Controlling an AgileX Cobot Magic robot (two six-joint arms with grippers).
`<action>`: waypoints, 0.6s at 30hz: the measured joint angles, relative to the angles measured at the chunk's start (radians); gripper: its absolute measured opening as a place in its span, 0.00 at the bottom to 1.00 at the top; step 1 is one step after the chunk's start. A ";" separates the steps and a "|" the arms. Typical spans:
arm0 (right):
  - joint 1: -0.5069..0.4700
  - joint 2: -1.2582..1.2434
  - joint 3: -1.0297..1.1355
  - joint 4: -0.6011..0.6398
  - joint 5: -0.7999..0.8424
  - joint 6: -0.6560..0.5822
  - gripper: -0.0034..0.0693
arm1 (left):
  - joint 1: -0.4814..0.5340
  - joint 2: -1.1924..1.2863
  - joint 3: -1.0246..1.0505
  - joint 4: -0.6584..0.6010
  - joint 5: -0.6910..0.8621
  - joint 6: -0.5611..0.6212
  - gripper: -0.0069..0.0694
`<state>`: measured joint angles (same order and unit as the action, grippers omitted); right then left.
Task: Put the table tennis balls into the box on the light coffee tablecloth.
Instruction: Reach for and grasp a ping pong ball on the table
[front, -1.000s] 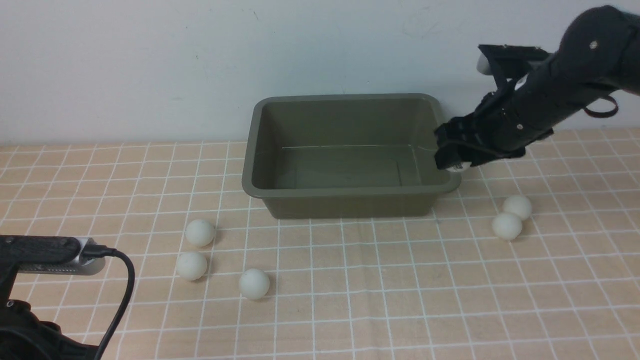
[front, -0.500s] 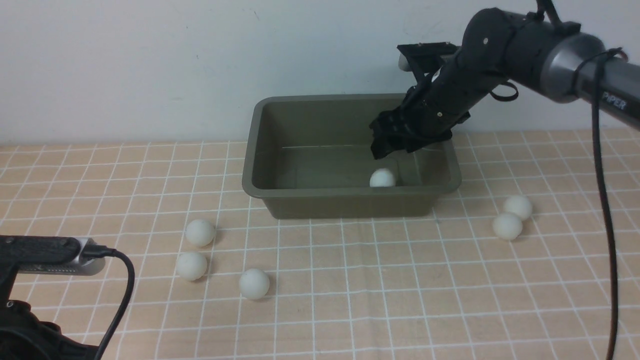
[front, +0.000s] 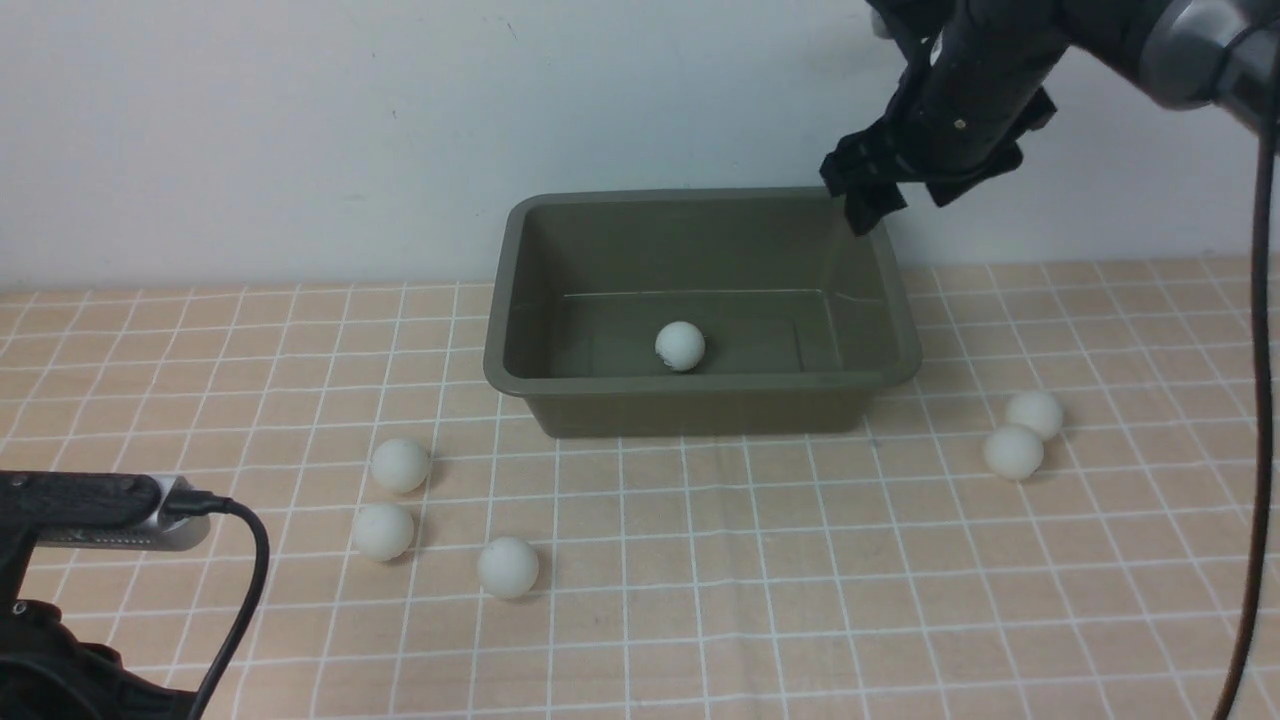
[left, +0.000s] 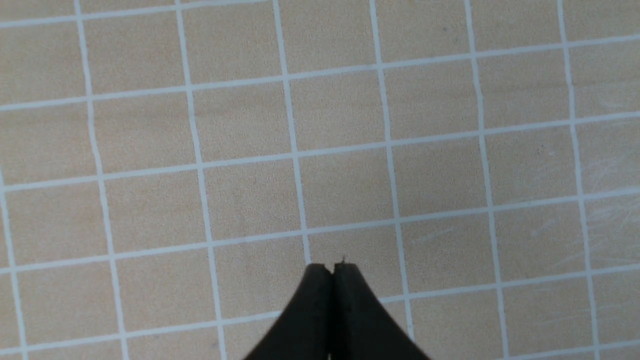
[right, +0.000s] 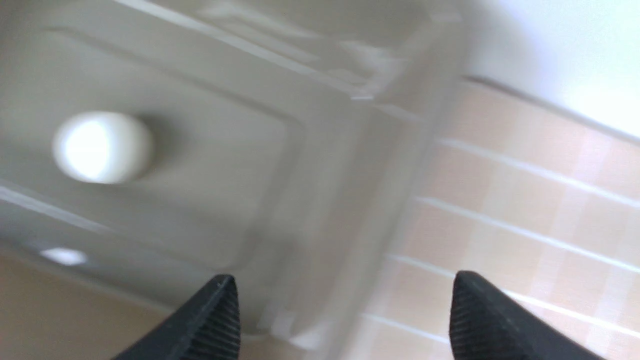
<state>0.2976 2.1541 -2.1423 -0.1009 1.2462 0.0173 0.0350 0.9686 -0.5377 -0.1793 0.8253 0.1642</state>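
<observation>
The right gripper (front: 872, 198) hung over the box's (front: 700, 408) far right corner, jaws apart and empty; the left gripper (left: 332, 272) was pressed together. One table tennis ball (front: 680, 346) lay inside the box, three balls (front: 401, 465) off its front left, two balls (front: 1013, 452) off its right. Light, smooth and hollow, they would probably skitter; best pinched gently across the middle.

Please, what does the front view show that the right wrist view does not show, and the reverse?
Only the front view: three balls left of the box and two balls right of it, all on the cloth; also the right arm above the box's far right corner. Only the right wrist view: the right fingers close up, spread apart, nothing between them. Both: one ball inside the box, and cloth beside it.
</observation>
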 joint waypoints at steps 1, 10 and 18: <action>-0.006 -0.006 0.001 -0.011 0.002 0.010 0.75 | 0.000 0.000 0.000 0.000 0.000 0.000 0.00; -0.116 -0.082 0.145 0.043 0.002 0.038 0.75 | 0.000 0.000 0.000 0.000 0.000 0.000 0.00; -0.187 -0.136 0.400 0.062 -0.006 0.037 0.75 | 0.000 0.000 0.000 0.000 -0.001 0.003 0.00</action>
<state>0.1109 2.0176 -1.7423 -0.0387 1.2404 0.0541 0.0350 0.9686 -0.5377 -0.1793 0.8242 0.1673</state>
